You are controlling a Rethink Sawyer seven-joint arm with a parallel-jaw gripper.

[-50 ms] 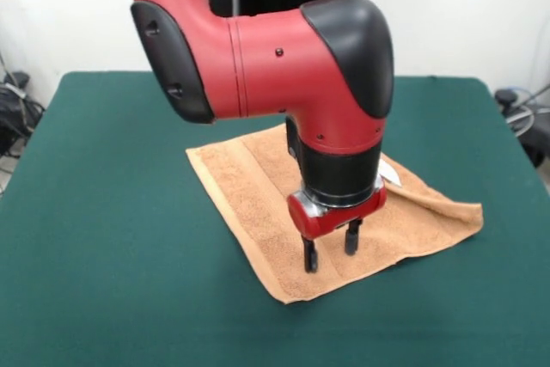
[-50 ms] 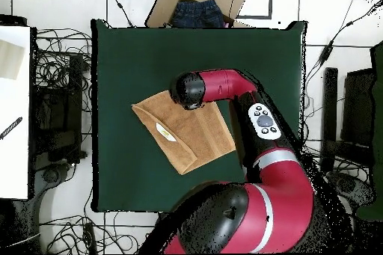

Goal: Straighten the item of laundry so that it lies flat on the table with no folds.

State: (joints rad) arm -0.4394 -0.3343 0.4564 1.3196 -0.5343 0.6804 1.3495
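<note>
The claw (image 1: 331,246) hangs with its fingers apart and empty just above the towel's (image 1: 258,186) near edge, so this looks like lining up a grasp. The towel lies mid-counter (image 1: 103,212), mostly flat, with a folded ridge toward 3 o'clock in the front view; next, pinch there and draw outward

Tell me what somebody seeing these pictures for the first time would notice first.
The big red and black arm fills the middle of the front view, its hand pointing down with open fingers just above the towel's near edge. Under it the orange-brown towel lies at a slant on the green table, with a fold raised along its right side near the white tag. In the overhead view, a cardboard box holding jeans sits beyond the table's top edge.
</note>
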